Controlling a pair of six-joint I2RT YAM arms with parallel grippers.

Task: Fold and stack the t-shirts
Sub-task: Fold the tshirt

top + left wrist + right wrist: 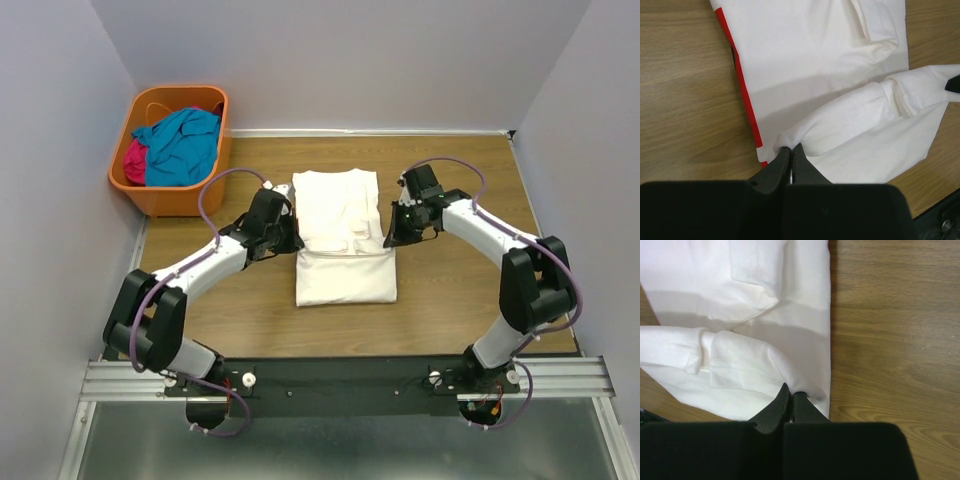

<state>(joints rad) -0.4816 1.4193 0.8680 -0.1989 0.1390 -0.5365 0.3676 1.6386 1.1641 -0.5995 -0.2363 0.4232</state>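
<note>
Orange plastic basket [165, 200] in the upper left has the teal-blue tee [185, 145] and magenta tee [135, 160] bunched inside. Mid-frame on the wooden surface [470, 300] lies the white tee [345, 260], a soft folded rectangle with its long axis running top to bottom. The left pincer [791, 149] and right pincer [791, 390] are each clamped tight on a side fold.

The white t-shirt [345, 250] lies mid-table [470, 290], sleeves folded in, a red strip showing along one edge. The teal t-shirt [180, 145] and magenta t-shirt [135, 160] lie crumpled in the far-left basket [180, 92].
</note>
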